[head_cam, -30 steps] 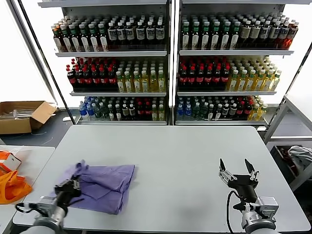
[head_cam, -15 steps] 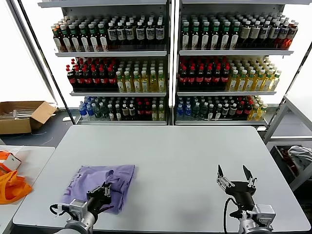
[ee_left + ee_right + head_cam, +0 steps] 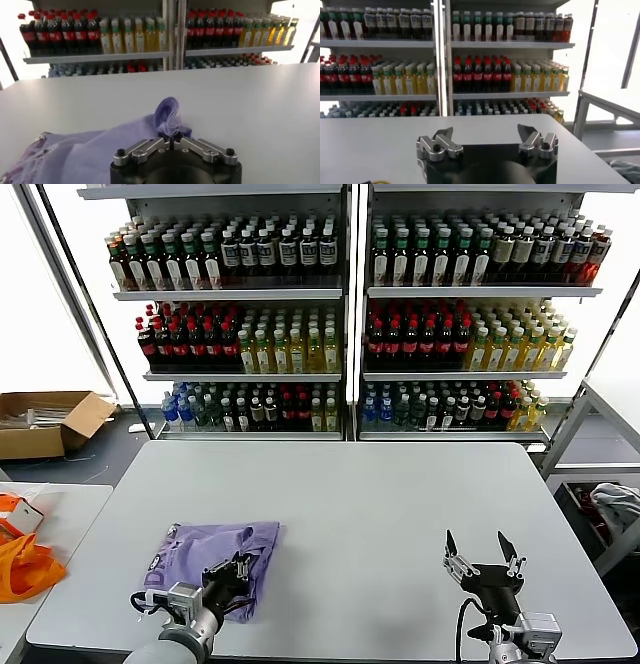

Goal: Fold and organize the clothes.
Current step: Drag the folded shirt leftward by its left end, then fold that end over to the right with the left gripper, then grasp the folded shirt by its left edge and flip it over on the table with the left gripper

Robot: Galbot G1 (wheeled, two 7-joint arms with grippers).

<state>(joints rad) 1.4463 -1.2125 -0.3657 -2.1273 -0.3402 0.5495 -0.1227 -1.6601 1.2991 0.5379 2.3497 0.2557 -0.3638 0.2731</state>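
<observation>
The lavender T-shirt (image 3: 212, 554) lies bunched on the bench (image 3: 380, 514), folded over but not neat yet, so smoothing and tidying are left. The left gripper (image 3: 228, 572) has its jaws clenched on a pinch of the shirt's edge. The right gripper (image 3: 484, 560) waits well apart, jaws spread wide, holding nothing. A cardboard box (image 3: 45, 422) sits far off; I cannot tell what is in it.

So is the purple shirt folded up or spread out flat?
Folded, but untidy: the purple shirt lies doubled over in layers, and the left claw pinches a bunched-up bit of it. The right claw waits open.
</observation>
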